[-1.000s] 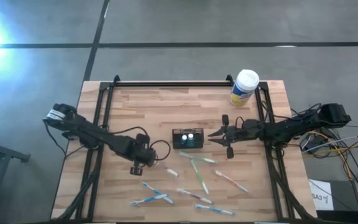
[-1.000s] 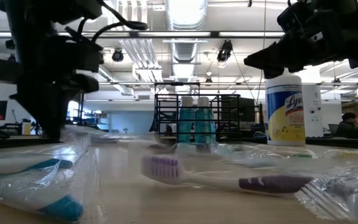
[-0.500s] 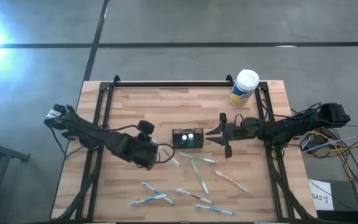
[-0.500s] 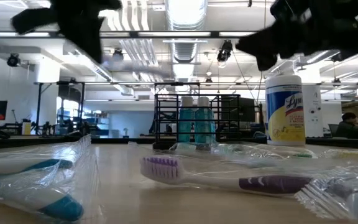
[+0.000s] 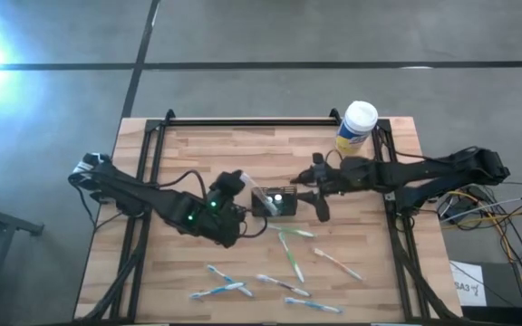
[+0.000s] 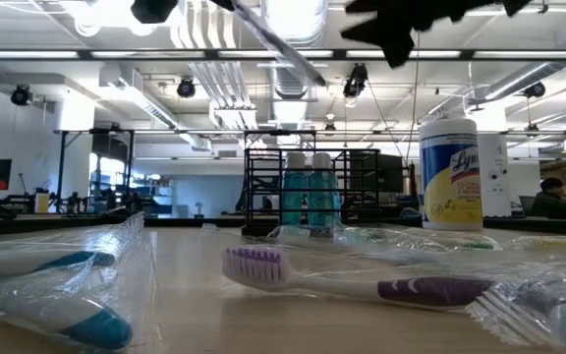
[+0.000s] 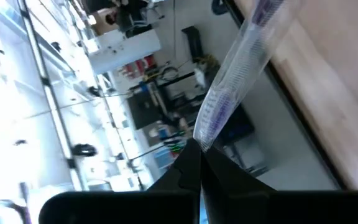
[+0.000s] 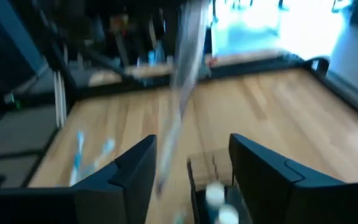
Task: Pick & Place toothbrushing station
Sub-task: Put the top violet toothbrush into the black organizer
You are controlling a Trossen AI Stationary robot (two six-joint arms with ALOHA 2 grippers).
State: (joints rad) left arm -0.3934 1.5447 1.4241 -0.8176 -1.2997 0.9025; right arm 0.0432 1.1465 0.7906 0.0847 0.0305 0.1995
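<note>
The toothbrushing station (image 5: 275, 203), a small black box, stands mid-table; the right wrist view shows it (image 8: 211, 186) below my right gripper. My left gripper (image 5: 235, 185) hovers just left of the station, shut on a toothbrush in clear wrap (image 5: 253, 186). That toothbrush (image 6: 278, 44) slants high over the table in the low view. My right gripper (image 5: 308, 192) is open just right of the station, above the table, its fingers (image 8: 132, 168) apart with nothing between them. My left gripper pinches one end of the wrapped toothbrush (image 7: 202, 138) between its two shut fingers, next to the purple bristles (image 7: 214, 115). The fingers come from the table's left. The toothbrush sticks out beyond the fingertips, lifted clear of the table, slanting down toward the station.
A yellow canister with a white cap (image 5: 356, 127) stands at the far right. Several wrapped toothbrushes (image 5: 290, 252) lie on the near half of the table, one with a purple head (image 6: 352, 280). Black rails (image 5: 152, 172) run along the table's sides.
My left gripper has risen from the table and swung right toward the station, lifting the wrapped toothbrush clear. My right gripper has moved left toward the station and a little up.
</note>
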